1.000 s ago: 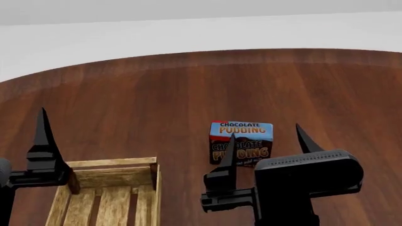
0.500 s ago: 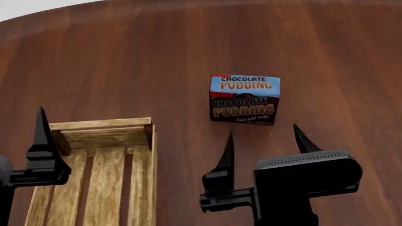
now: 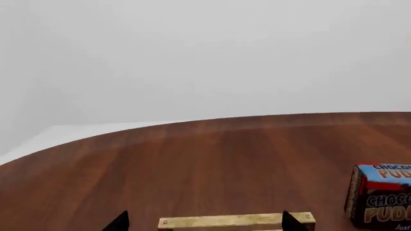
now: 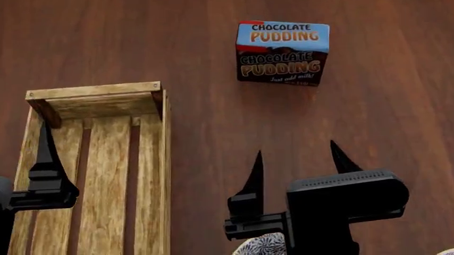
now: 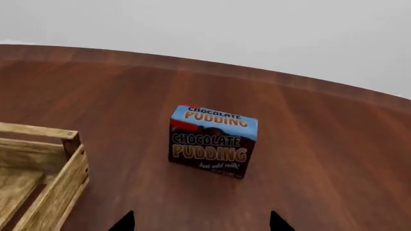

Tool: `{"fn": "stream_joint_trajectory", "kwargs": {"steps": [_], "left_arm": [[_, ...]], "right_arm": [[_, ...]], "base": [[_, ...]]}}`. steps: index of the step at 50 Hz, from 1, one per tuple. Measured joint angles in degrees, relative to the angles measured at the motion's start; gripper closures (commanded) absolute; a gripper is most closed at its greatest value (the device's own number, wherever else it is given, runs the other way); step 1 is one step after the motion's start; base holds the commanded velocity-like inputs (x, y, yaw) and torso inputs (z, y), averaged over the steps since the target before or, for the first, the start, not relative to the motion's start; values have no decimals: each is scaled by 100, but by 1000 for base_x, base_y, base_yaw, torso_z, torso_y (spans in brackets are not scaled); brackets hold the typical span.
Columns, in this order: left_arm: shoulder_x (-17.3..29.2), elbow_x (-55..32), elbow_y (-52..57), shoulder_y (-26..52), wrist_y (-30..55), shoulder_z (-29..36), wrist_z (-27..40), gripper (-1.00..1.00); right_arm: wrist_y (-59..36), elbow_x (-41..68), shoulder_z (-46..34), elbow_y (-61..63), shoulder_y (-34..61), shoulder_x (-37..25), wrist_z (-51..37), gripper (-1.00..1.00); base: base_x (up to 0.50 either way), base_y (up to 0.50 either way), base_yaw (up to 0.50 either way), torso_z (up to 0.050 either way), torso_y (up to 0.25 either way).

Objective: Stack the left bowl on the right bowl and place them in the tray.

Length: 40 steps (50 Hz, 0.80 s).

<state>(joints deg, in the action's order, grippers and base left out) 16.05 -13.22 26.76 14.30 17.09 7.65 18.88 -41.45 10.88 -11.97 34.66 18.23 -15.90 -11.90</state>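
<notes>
Plainly, the box [image 4: 282,52] reads "Chocolate Pudding".

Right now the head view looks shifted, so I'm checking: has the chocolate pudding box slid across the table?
No. The chocolate pudding box rose in the head view, but the tray rose with it, still lower-left of it: the camera tilted down.

dark wood table [image 4: 212,133], plain pale grey backdrop

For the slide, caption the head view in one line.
Open right gripper hovers short of the pudding box; empty slatted tray sits left, a patterned bowl rim peeking below.
</notes>
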Motion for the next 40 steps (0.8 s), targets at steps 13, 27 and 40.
{"fn": "stream_joint_trajectory", "kwargs": {"steps": [13,27,40], "left_arm": [[26,24,44,45,57,10,96,-100],[90,157,85,89,68,55,201,-100],[144,165,151,99,104,52,250,-100]], "right_arm": [[-436,103,-86,217,158,24,-56,-100],[-2527,231,-495,1282,843,188,-377,-100],[-4175,3902,-1,1510,1765,64,-3322,-100]], "base": [[-1,0,0,0,-107],[0,0,0,0,0],[0,0,0,0,0]]}}
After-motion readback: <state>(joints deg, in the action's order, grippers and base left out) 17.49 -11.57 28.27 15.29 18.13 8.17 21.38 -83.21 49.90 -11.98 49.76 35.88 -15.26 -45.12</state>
